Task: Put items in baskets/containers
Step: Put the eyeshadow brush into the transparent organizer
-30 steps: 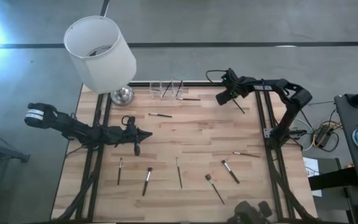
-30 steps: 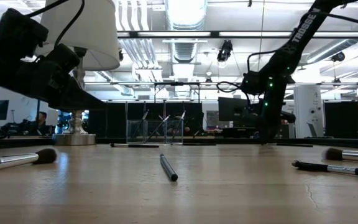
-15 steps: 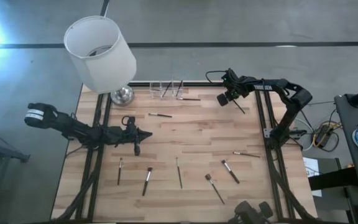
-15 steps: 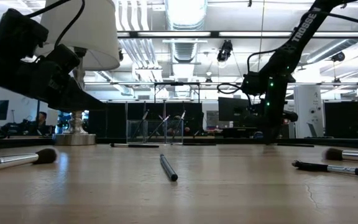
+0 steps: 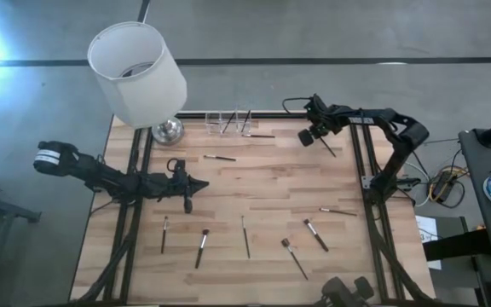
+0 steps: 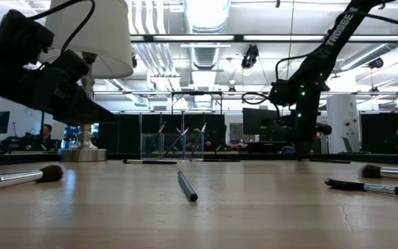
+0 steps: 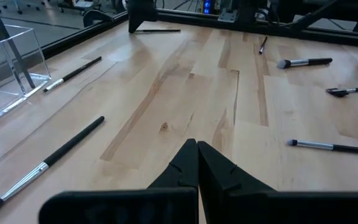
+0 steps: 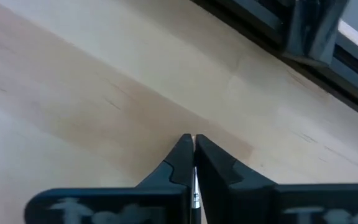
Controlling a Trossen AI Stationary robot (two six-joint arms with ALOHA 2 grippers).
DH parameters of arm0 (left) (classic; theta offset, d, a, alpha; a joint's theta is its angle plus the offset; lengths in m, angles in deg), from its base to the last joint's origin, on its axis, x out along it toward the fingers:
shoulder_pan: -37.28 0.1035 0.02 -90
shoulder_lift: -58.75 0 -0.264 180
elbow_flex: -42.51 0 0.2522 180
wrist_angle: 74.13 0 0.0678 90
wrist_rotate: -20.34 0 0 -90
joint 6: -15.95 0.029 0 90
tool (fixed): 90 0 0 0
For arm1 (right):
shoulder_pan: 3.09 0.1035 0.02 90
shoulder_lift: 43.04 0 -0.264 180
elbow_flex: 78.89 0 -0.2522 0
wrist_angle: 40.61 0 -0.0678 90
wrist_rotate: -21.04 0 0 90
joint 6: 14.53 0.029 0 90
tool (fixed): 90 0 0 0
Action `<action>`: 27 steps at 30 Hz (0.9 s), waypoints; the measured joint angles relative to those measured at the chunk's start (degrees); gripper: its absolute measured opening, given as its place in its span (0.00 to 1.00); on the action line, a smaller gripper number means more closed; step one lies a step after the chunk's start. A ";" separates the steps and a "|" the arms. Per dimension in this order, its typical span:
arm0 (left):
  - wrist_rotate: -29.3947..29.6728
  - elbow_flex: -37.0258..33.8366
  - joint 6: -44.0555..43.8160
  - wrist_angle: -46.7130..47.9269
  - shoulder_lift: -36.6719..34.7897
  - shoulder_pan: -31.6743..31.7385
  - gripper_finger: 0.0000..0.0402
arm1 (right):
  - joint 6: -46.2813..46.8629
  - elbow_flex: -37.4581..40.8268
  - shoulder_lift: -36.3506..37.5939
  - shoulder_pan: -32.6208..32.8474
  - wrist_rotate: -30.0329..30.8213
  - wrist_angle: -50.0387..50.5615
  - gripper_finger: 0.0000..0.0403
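Where overhead hides it, brush (image 8: 194, 198) between right gripper (image 8: 194, 144) tips.

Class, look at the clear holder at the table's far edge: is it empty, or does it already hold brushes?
Not empty. The clear holder already has a few makeup brushes leaning inside it, seen from above and at table level; the exact count is unclear.

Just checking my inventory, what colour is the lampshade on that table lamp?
White: the drum-shaped fabric lampshade is plain white, clearest in the high view.
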 joint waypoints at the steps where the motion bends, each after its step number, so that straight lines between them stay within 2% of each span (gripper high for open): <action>1: -0.01 0.00 0.00 0.11 0.00 0.00 0.00 | -0.31 0.06 0.36 0.03 0.00 0.28 0.02; 9: 0.01 0.00 -0.02 0.26 0.00 0.00 0.00 | -1.48 0.79 6.44 2.72 -0.13 -0.29 0.02; 17: 0.01 0.00 -0.02 0.21 0.00 0.00 0.00 | -1.64 3.36 17.69 8.94 -0.26 -2.11 0.02; 22: 0.01 0.00 0.00 0.03 0.00 -0.01 0.00 | -0.37 7.17 24.52 15.03 -1.49 -11.88 0.02; 27: 0.00 0.00 0.00 0.04 0.00 0.00 0.00 | 1.16 12.49 26.96 21.95 -1.64 -30.82 0.02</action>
